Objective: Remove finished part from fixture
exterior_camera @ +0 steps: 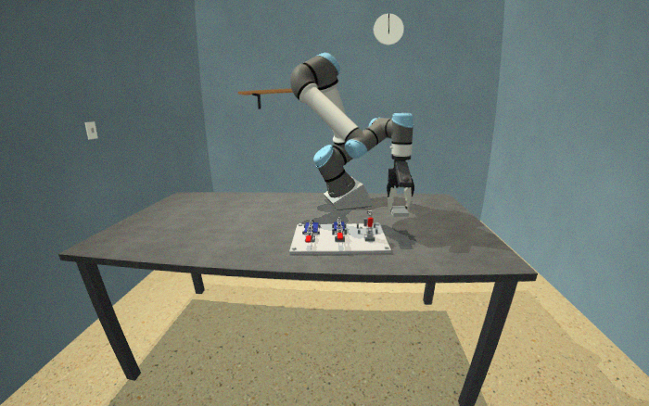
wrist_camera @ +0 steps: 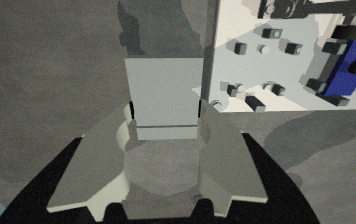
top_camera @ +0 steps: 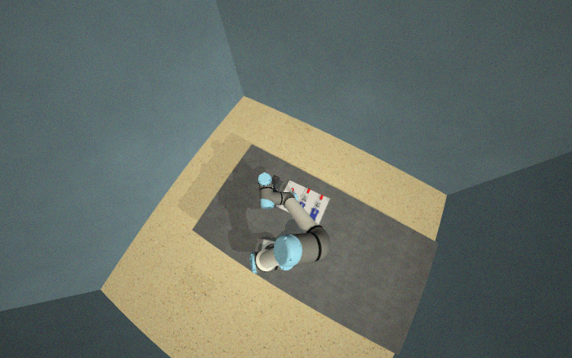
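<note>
One pale finished part sat gripped by its two sides between the fingertips of the two-jaw gripper, next to the white fixture plate. Whether it touched the tabletop could not be told. Two blue blanks remained in the fixture; the third station's red-handled toggle clamp stood raised. If the part was above the surface, letting go early could have dropped it onto an edge; if it was down, pressing lower could have skewed it. A sideways drift while lowering might have caught the nearby plate edge, and uneven finger release could have dragged the part.
</note>
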{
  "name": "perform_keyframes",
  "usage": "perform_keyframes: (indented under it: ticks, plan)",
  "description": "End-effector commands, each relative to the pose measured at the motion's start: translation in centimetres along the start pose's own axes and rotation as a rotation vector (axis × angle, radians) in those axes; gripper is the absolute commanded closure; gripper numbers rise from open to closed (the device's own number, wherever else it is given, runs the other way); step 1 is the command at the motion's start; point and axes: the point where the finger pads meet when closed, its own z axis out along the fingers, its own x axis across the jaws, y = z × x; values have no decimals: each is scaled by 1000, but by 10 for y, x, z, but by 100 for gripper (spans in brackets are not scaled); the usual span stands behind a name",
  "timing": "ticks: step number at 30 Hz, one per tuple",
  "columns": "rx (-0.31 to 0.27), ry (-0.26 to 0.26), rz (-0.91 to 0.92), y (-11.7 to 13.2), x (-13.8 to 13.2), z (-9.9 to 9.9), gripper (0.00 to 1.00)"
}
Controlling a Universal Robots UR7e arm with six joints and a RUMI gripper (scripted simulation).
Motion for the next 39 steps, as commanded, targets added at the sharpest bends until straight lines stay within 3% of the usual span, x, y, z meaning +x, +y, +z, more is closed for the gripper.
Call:
perform_keyframes:
  ticks: [1, 25, 39]
  plan:
    - [-2, 2, -1, 1, 0, 10, 100]
    - [-2, 2, -1, 1, 0, 62, 100]
    - [-2, 1, -1, 2, 0, 77, 100]
